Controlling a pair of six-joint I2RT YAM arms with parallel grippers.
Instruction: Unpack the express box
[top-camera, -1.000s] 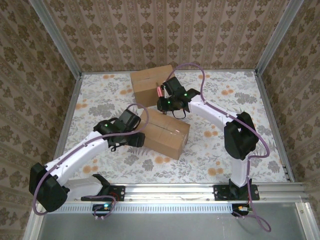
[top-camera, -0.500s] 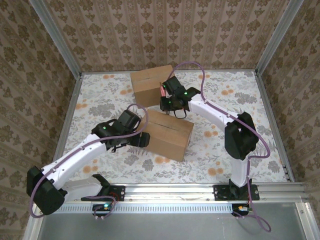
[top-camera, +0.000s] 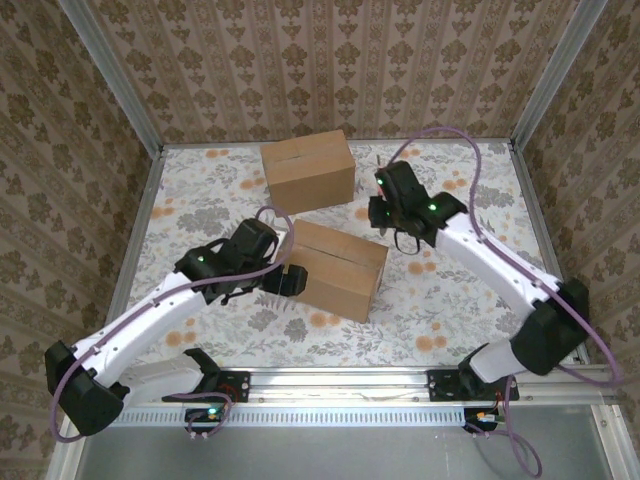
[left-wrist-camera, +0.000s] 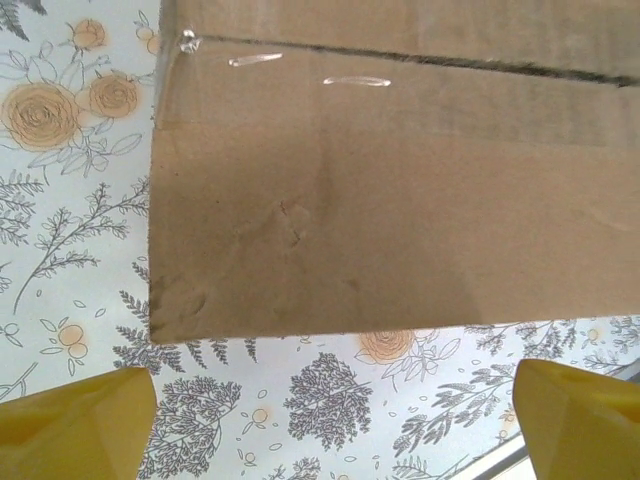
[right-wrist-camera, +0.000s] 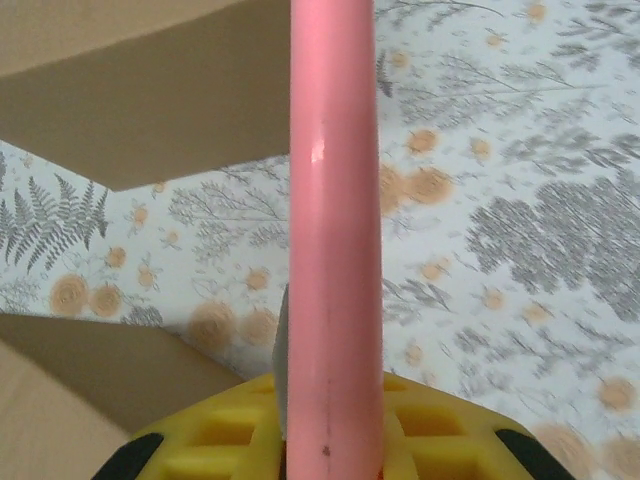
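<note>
Left hand (top-camera: 287, 281), yellow-tipped: spread wide, grips nothing, faces the left end of the nearer brown cardboard box (top-camera: 335, 268), that end just ahead of the fingertips (left-wrist-camera: 75, 425). Right hand (top-camera: 386, 204): pinches a smooth pink rod-shaped tool (right-wrist-camera: 335, 230), hovers right of both boxes. Count: two hands, two boxes, one tool. Nearer box lies mid floral-printed surface (top-camera: 480, 290), a straight seam across its top; farther brown cardboard box (top-camera: 308, 170) sits just behind, toward the back wall.
</note>
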